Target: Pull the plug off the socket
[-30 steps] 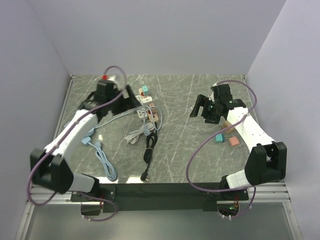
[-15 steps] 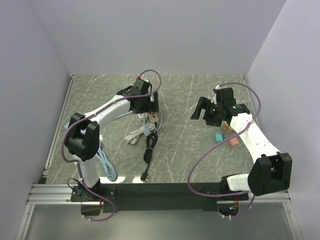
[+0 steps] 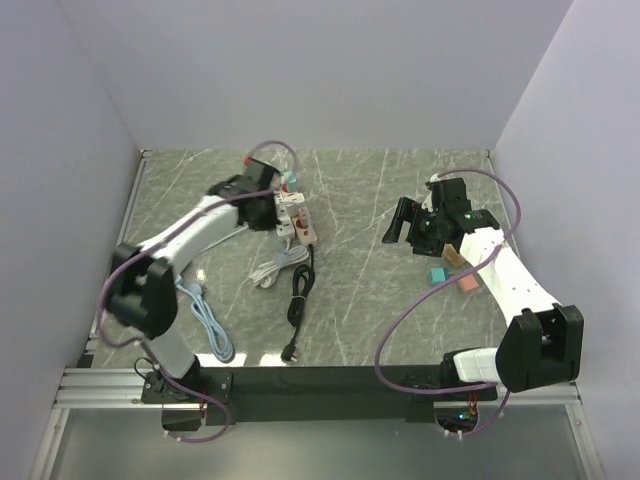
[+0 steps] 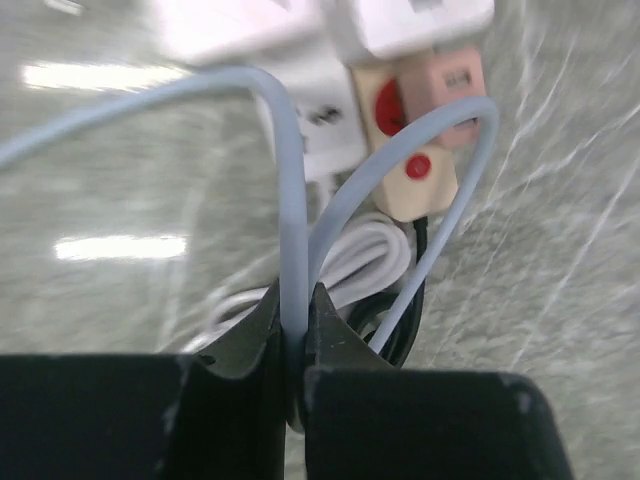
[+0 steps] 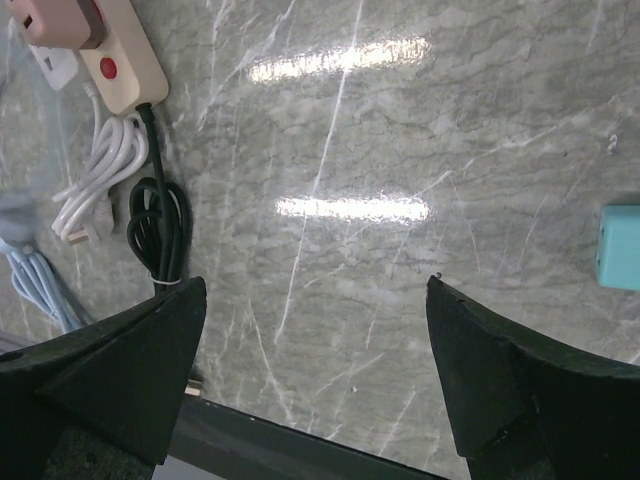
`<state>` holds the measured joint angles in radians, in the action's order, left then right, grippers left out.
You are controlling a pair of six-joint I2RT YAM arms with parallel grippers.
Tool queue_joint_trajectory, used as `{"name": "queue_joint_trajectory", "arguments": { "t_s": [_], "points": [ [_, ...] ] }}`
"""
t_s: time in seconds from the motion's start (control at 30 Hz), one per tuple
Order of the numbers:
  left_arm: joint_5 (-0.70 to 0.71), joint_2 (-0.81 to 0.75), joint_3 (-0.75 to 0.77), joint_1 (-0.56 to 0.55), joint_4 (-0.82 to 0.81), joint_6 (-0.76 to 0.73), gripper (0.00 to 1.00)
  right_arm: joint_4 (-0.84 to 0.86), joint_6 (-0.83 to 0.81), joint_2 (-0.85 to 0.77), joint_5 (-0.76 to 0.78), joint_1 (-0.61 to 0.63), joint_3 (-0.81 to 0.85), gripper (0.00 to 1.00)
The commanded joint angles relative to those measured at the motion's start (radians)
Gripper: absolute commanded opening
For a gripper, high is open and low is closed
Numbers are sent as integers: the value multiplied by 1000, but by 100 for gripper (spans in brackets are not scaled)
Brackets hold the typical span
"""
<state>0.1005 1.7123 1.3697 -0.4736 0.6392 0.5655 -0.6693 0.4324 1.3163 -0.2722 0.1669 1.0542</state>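
Left pincer (image 4: 297, 310) is closed down tight on a pale blue cable (image 4: 290, 200), the two black fingers pinching it with almost no gap between them. It sits just on the near-left side of the power strip (image 4: 415, 165), and in the top view the left arm reaches across to put it right beside the strip (image 3: 297, 220). From the grip the cable rises toward the strip; one strand bends off to the left, while another loops round the strip's near end. The strip is beige with a red switch (image 4: 390, 105). A pink plug (image 4: 455, 80) sits on it, and a white plug (image 4: 410, 20) lies about midway along it. The wrist view is blurred there, so the white plug only seems to be seated in its socket. A bundled white cord (image 4: 370, 260) and a coiled black cord (image 4: 400, 330) lie on the grey marbled tabletop (image 3: 360, 290), touching the strip's near end.

The right pincer (image 5: 315, 380) is spread wide and holds nothing. It hangs above bare tabletop well to the right of the strip (image 5: 120, 55). A teal block (image 5: 620, 245) lies further right again.
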Motion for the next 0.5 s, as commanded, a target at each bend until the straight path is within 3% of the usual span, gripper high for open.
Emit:
{"name": "queue_joint_trajectory", "arguments": {
  "t_s": [0.0, 0.23, 0.33, 0.47],
  "points": [
    [12, -209, -21, 154, 39, 25, 1, -3, -11, -26, 4, 2, 23, 96],
    [-24, -315, -188, 559, 16, 43, 0, 8, -14, 1, -39, 9, 36, 95],
    [-76, -277, -247, 679, -36, 59, 0, 7, -23, 27, -45, 39, 85, 94],
    [-91, -226, -288, 737, -121, 71, 1, -3, -37, 89, -30, 101, 165, 95]
  ]
}}
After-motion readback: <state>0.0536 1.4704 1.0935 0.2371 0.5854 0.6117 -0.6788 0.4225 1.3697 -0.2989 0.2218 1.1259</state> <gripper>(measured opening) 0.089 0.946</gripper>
